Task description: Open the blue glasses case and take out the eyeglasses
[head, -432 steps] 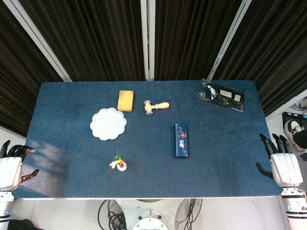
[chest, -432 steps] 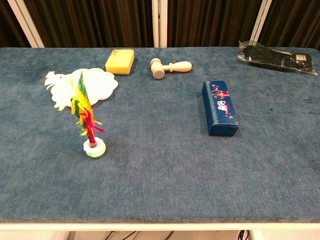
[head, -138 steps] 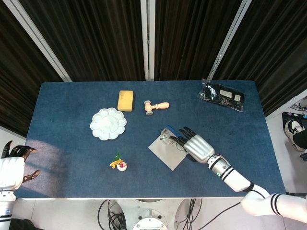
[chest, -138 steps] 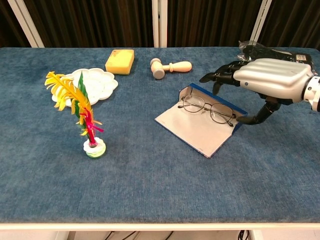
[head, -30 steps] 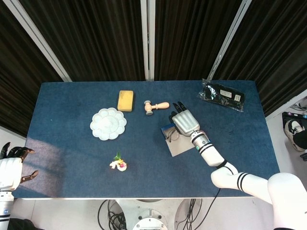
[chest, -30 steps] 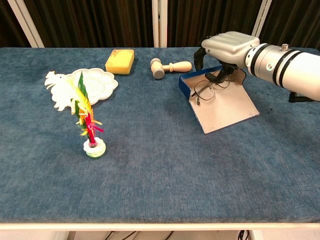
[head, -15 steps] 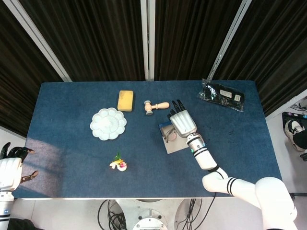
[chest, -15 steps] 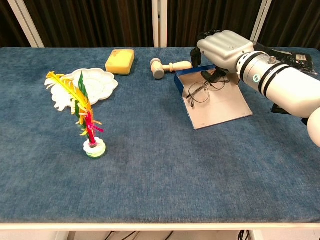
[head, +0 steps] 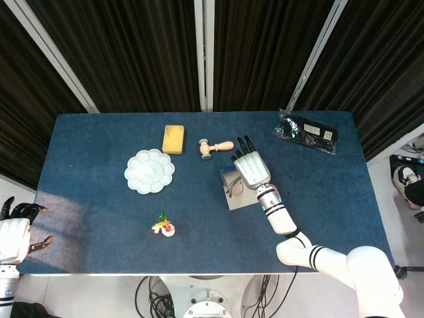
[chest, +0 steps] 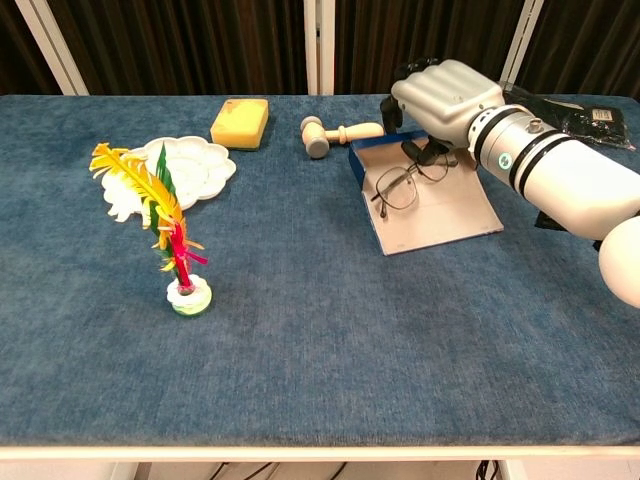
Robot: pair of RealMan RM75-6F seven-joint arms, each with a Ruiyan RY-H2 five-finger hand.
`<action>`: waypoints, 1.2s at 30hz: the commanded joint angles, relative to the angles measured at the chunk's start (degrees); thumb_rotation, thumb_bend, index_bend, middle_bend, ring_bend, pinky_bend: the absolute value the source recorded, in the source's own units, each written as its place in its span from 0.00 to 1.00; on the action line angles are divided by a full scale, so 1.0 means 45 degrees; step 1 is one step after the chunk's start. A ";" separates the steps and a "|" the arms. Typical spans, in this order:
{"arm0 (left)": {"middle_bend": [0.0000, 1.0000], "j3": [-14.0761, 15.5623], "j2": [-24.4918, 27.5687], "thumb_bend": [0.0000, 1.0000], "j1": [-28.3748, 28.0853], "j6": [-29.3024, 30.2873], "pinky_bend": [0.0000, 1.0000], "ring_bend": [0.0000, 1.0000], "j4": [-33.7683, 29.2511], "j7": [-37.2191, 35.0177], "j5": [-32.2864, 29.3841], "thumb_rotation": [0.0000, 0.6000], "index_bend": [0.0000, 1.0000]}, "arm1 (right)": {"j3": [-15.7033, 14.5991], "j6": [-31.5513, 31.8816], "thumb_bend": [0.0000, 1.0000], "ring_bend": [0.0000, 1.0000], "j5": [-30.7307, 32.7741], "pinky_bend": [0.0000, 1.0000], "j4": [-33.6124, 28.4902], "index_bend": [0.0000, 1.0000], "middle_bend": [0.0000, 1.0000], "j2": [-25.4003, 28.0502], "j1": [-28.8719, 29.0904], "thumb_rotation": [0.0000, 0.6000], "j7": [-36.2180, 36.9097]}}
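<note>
The blue glasses case (chest: 440, 215) lies open right of the table's middle, its pale inner lid (head: 237, 199) facing up. The thin-framed eyeglasses (chest: 398, 188) rest across the lid, also visible in the head view (head: 233, 187). My right hand (chest: 445, 98) hovers over the far end of the case (head: 250, 170), its dark fingers curled down and gripping the case's far wall. My left hand (head: 13, 235) hangs off the table's near left corner with its fingers apart, holding nothing.
A wooden mallet (chest: 340, 133) lies just left of the case, a yellow sponge (chest: 240, 122) further left. A white palette (chest: 190, 165) and a feather shuttlecock (chest: 170, 240) stand on the left. A black packet (chest: 570, 115) sits at the far right corner.
Over the last second my right hand has drawn the eyeglasses and the open case a little left and toward the far edge, and the case has turned slightly.
</note>
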 commanded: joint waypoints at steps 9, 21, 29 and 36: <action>0.29 -0.0006 -0.0015 0.07 -0.0020 -0.0034 0.06 0.20 0.0009 0.0016 -0.0016 1.00 0.34 | 0.0204 0.0342 0.44 0.00 -0.0257 0.00 0.0224 0.53 0.32 -0.0315 -0.0111 1.00 -0.0117; 0.29 -0.0009 -0.0011 0.06 0.0003 0.0002 0.06 0.20 0.0007 0.0020 -0.0027 1.00 0.34 | 0.0404 0.0543 0.44 0.00 -0.0156 0.00 0.0050 0.49 0.32 -0.0450 -0.0150 1.00 -0.0532; 0.29 -0.0006 -0.0059 0.06 -0.0021 -0.0022 0.06 0.20 0.0052 0.0017 -0.0007 1.00 0.34 | 0.0026 0.0811 0.44 0.00 -0.0566 0.00 -0.0455 0.49 0.32 -0.0333 -0.0414 1.00 -0.0735; 0.29 -0.0018 -0.0073 0.06 -0.0023 -0.0020 0.06 0.20 0.0085 -0.0001 -0.0017 1.00 0.34 | 0.0120 0.1943 0.44 0.00 -0.1179 0.00 -0.0384 0.49 0.32 -0.0333 -0.0548 1.00 -0.0971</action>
